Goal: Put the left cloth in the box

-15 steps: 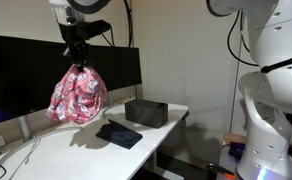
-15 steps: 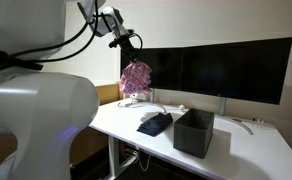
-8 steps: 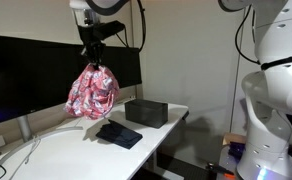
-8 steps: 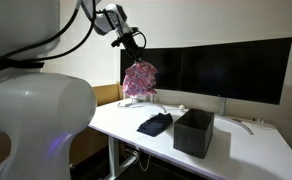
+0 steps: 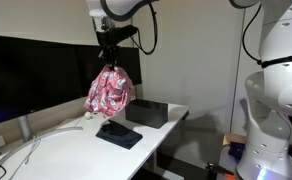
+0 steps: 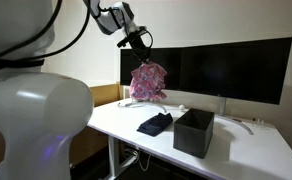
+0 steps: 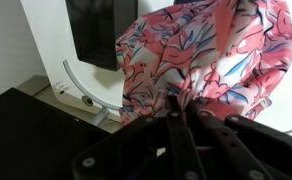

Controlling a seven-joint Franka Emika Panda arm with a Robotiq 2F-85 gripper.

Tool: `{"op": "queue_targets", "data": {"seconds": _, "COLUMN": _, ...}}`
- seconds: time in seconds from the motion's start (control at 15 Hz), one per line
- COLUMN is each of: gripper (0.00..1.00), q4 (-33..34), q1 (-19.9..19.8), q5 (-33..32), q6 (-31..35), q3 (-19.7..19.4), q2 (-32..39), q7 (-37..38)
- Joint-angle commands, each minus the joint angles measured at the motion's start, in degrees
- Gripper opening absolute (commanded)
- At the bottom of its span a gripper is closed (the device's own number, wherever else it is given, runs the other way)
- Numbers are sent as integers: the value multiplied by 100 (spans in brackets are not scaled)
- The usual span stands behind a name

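The left cloth (image 5: 110, 91), pink, red and white patterned, hangs bunched in the air above the white table, its top pinched in my gripper (image 5: 111, 64). In an exterior view the left cloth (image 6: 147, 82) dangles in front of the monitors under my gripper (image 6: 145, 58). The wrist view is filled with the left cloth (image 7: 206, 55), its gathered top caught between my shut fingers (image 7: 174, 122). The box (image 5: 146, 112), dark grey-black with low sides, stands on the table to the right of and below the cloth. In an exterior view the box (image 6: 194, 132) sits nearer the camera.
A plain dark navy cloth (image 5: 119, 134) lies flat on the white table (image 5: 61, 155) below the hanging cloth; the dark cloth (image 6: 155, 124) lies beside the box. Black monitors (image 6: 226, 70) stand along the back. A white cable (image 5: 26, 152) curves over the table.
My gripper has carried the patterned cloth sideways through the air towards the box, staying shut on it. The cloth swings a little below the fingers.
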Motion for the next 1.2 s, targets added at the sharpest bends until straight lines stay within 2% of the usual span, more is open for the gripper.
{"op": "queue_targets", "data": {"seconds": 0.0, "gripper": 2, "q4": -466, "q1": -309, "q5": -47, "q6": 149, "q3": 139, "q2": -393, "q7": 238}}
{"op": "queue_targets", "data": {"seconds": 0.53, "gripper": 2, "q4": -697, "q1": -627, "q5": -51, "q6": 155, "q3": 150, "q2": -541, "q7": 483}}
{"op": "queue_targets", "data": {"seconds": 1.13, "gripper": 2, "q4": -905, "q1": -1165, "q5": -19, "q6": 163, "q3": -90, "q2": -933, "q7": 698}}
